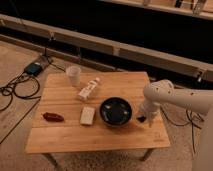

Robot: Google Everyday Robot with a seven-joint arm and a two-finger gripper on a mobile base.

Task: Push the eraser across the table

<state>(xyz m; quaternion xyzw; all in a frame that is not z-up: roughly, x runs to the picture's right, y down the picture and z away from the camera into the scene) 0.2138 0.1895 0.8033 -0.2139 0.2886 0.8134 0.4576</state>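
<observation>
The eraser (141, 119), a small flat black block, lies on the light wooden table (65, 137) just right of the dark bowl (116, 111). My white arm reaches in from the right and bends down over the table's right side. Its gripper (145, 115) points down at the eraser, still a little above it, and partly hides it. The gripper is open and holds nothing that I can see.
A pale cream block (87, 115) lies left of the bowl, and a red object (52, 117) lies further left. A white bottle (89, 89) lies on its side mid-table, with a white cup (74, 76) behind it. Cables and a box (33, 68) lie on the floor at left.
</observation>
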